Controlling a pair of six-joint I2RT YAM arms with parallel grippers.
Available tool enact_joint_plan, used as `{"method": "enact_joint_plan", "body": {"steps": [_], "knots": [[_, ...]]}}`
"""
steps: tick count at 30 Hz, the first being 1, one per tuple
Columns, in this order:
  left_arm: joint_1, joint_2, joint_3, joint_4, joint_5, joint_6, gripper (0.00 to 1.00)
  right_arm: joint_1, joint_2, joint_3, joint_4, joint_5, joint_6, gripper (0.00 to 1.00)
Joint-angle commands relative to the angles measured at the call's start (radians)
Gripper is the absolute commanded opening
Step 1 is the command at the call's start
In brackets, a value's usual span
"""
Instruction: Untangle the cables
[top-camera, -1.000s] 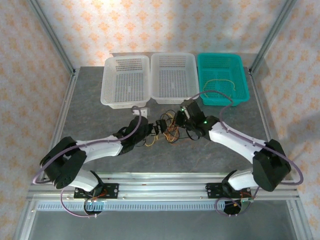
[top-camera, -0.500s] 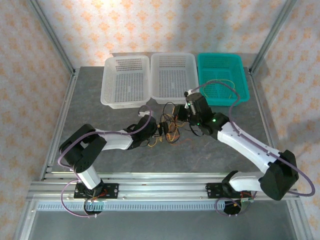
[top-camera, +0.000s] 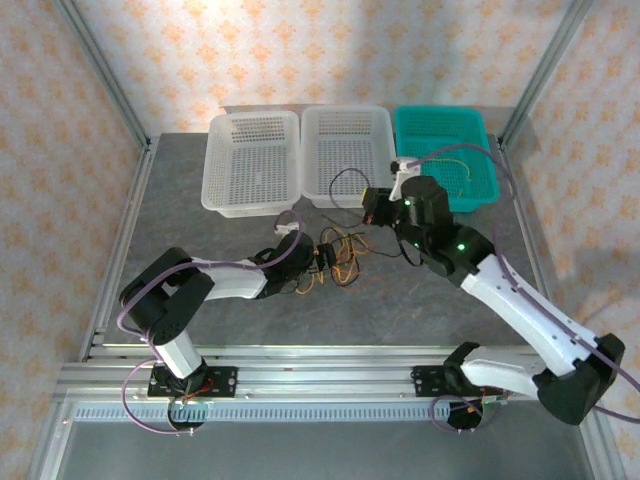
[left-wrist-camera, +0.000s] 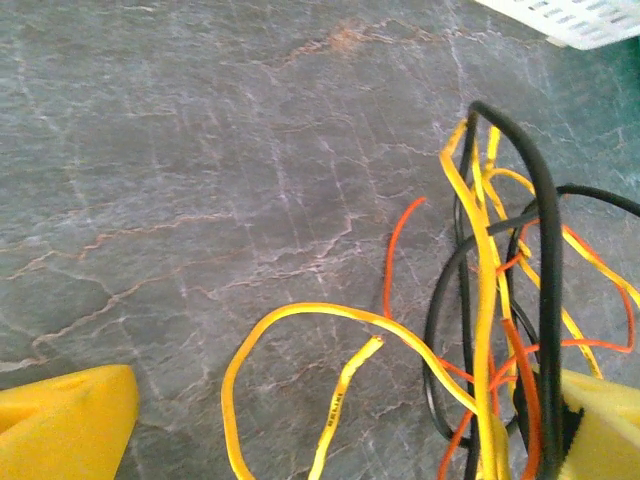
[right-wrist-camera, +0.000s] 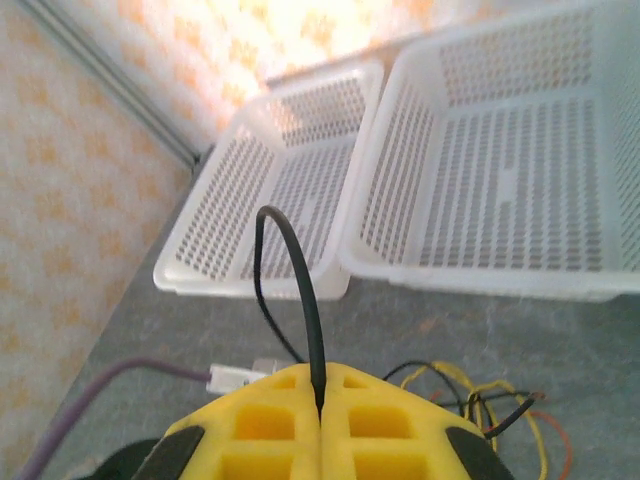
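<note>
At the right gripper (right-wrist-camera: 320, 405): yellow fingers (right-wrist-camera: 260, 425) pressed flat together, clamped on a black cable (right-wrist-camera: 300, 290). Rising out of the seam between them in a thin arch, then bending back down behind the fingers, lower end hidden. Seen from above, the same right gripper (top-camera: 372, 207) raised just off the near edge of the middle white basket (top-camera: 346, 110), black cable (top-camera: 345, 180) looping up to its left over that edge.

At the left gripper (left-wrist-camera: 330, 430): spread wide, holding nothing. One yellow finger (left-wrist-camera: 60, 415) at the lower left on bare stone, the other at the lower right with strands crossing right beside it. From above (top-camera: 316, 255), low over the surface (top-camera: 200, 230), nose at the left side of the cables (top-camera: 342, 258).

Around those open fingers: cables (left-wrist-camera: 500, 330) in a loose knot of yellow, black and orange-red strands on the grey veined surface (left-wrist-camera: 200, 150), one yellow end and one orange-red end lying free toward the left.

Farther out, along the far side: left white basket (top-camera: 254, 116), middle white basket, then teal basket (top-camera: 440, 110) side by side. Inside the teal one, a lone yellow cable (top-camera: 452, 155), well apart from the knot
</note>
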Motion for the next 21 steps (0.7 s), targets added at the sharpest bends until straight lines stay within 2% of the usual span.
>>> {"method": "enact_joint_plan", "body": {"steps": [1, 5, 11, 16, 21], "knots": [[-0.008, -0.046, -0.011, -0.066, -0.071, -0.023, 0.99, -0.003, -0.075, -0.007, 0.054, 0.135, -0.019, 0.00], [-0.013, -0.056, 0.000, -0.091, -0.091, -0.026, 0.99, -0.022, -0.078, 0.021, 0.039, 0.076, -0.019, 0.00], [-0.024, -0.100, -0.004, -0.098, -0.086, -0.044, 0.99, -0.024, -0.099, 0.001, 0.032, 0.105, -0.030, 0.00], [-0.042, -0.184, 0.000, -0.120, -0.094, -0.030, 0.99, -0.039, -0.122, -0.056, 0.056, 0.144, -0.027, 0.00], [-0.059, -0.300, -0.022, -0.083, -0.108, -0.020, 0.99, -0.073, -0.110, -0.060, 0.065, 0.080, 0.004, 0.00]]}}
